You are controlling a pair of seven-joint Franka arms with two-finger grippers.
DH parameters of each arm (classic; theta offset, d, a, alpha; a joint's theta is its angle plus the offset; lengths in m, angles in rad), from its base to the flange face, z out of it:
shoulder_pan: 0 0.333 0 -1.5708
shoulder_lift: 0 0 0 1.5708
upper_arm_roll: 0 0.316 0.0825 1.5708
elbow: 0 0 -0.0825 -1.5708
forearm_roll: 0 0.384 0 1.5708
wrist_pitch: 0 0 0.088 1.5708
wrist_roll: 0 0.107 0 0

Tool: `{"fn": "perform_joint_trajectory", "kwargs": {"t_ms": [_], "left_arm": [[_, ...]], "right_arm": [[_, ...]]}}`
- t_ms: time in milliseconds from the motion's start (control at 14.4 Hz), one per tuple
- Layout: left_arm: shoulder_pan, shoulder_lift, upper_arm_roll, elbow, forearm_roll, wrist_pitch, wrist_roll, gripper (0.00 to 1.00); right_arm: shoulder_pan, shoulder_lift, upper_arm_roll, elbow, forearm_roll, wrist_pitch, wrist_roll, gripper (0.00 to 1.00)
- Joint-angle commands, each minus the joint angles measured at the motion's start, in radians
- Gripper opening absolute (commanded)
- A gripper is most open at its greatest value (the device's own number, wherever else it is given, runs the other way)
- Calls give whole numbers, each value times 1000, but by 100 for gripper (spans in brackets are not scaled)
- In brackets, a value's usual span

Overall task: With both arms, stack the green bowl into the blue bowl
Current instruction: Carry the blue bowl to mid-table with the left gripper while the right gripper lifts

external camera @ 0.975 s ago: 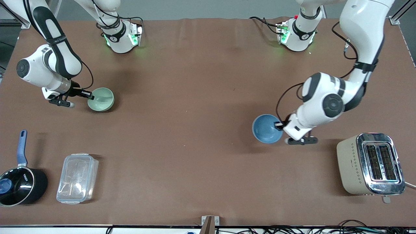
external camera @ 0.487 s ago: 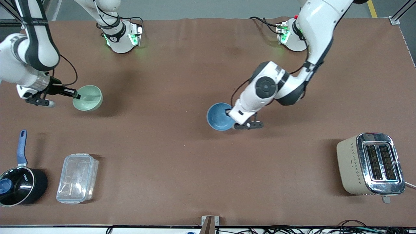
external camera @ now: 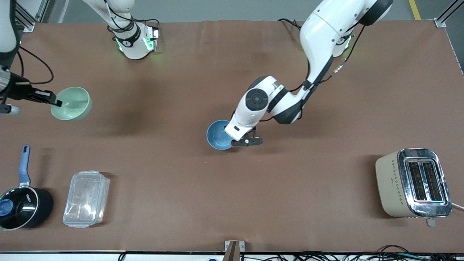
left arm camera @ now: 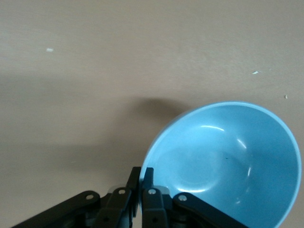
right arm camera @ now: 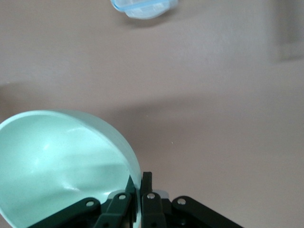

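Bowls are both held by the rim, one per arm. The left gripper [external camera: 232,139] is closed on the rim of the blue bowl [external camera: 217,135], above the table [external camera: 232,181] near its middle; in the left wrist view its fingers [left arm camera: 147,178] pinch the bowl wall [left arm camera: 228,156] with no visible gap, and the bowl's shadow lies apart from it on the surface. Half a second ago this bowl sat more toward the left arm's end; a second ago it was closer still to the toaster [external camera: 413,183]. The left arm has swung inward with it.

The right gripper [external camera: 54,101] is closed on the rim of the green bowl [external camera: 71,104], over the right arm's end of the table. In the right wrist view the fingers [right arm camera: 146,183] clamp the wall of the bowl [right arm camera: 57,161], which hangs tilted, with the table visible below it. Compared with the earlier frames, this bowl has moved outward toward the table edge and appears larger, consistent with lifting.

Bowls are well apart. The clear container [external camera: 86,198], saucepan [external camera: 23,206] and toaster are unchanged in position.
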Motion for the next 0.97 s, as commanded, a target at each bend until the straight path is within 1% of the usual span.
{"fn": "perform_joint_trajectory", "kwargs": {"t_ms": [0, 209, 278, 348, 418, 487, 557, 627, 766, 905], "left_arm": [[-56, 59, 42, 59, 24, 44, -19, 0], [-60, 75, 45, 59, 40, 49, -12, 2], [-60, 76, 45, 59, 75, 49, -12, 3], [-58, 76, 43, 59, 107, 49, -12, 6], [-55, 78, 43, 59, 110, 49, -12, 13], [-55, 78, 43, 59, 110, 47, -13, 26], [-57, 76, 43, 58, 110, 47, -22, 64], [-53, 72, 48, 54, 116, 44, -21, 99], [-43, 35, 63, 56, 144, 21, -18, 100], [2, -38, 65, 61, 149, -78, -13, 100]], "right_arm": [[53, 9, -1, 80, -23, -46, 26, 1], [136, 9, -1, 90, -25, -40, 109, 1], [174, 9, -1, 93, -25, -36, 142, 1], [222, 11, -1, 105, -25, -37, 203, 1], [260, 11, -1, 117, -25, -37, 257, 1], [303, 14, -1, 134, -25, -36, 309, 1], [343, 23, -1, 150, -23, -34, 360, 1], [383, 40, -1, 165, -23, -33, 415, 1], [452, 103, -1, 215, -19, -28, 527, 1], [515, 169, -1, 261, -12, 4, 624, 1]]}}
